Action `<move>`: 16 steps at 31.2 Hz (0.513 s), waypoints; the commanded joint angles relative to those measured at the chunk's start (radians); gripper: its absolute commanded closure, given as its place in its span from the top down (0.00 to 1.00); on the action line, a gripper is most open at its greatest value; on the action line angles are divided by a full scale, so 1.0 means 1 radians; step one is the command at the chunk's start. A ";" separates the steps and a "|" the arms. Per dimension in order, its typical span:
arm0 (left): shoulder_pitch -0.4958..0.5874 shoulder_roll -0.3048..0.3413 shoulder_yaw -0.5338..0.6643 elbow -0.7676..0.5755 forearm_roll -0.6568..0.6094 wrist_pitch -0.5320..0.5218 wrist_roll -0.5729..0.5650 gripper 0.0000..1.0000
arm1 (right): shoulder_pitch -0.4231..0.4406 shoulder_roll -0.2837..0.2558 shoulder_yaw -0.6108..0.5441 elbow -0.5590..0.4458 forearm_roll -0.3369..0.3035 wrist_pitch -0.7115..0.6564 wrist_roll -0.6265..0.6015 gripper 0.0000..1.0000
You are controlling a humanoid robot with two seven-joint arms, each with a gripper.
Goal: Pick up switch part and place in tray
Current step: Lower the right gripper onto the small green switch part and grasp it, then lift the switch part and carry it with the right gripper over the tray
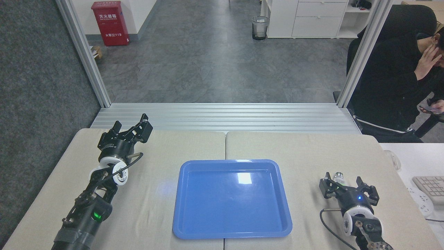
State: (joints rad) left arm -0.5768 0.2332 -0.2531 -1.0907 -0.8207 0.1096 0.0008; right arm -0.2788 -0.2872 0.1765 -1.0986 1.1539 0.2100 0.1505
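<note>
The blue tray (194,229) lies at the middle of the table with nothing in it. At the right, only the silver top of the switch part (339,176) shows; my right gripper (348,186) hides the rest. That gripper stands open just on the near side of the part, one finger to each side of it, not touching as far as I can tell. My left gripper (130,127) rests open at the table's far left, nothing between its fingers, well away from the tray.
A person in black sits beyond the table's far right corner, looking at a phone. A white side desk with a keyboard (430,185) and a mouse (393,159) adjoins the right edge. An aluminium rail (222,116) runs along the far edge.
</note>
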 commanded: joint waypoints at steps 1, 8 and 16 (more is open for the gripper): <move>0.000 0.000 0.000 0.000 0.000 0.001 0.001 1.00 | 0.063 0.072 0.000 0.040 0.000 0.011 0.003 0.92; 0.000 0.000 0.000 0.000 0.000 0.001 0.001 1.00 | 0.061 0.071 0.009 0.063 -0.002 0.011 0.001 0.55; 0.000 0.000 0.000 0.000 0.000 -0.001 0.001 1.00 | 0.043 0.072 -0.003 -0.010 -0.023 0.054 0.001 0.00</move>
State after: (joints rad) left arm -0.5767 0.2332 -0.2531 -1.0907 -0.8207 0.1096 0.0008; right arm -0.2313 -0.2436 0.1783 -1.0720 1.1430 0.2306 0.1501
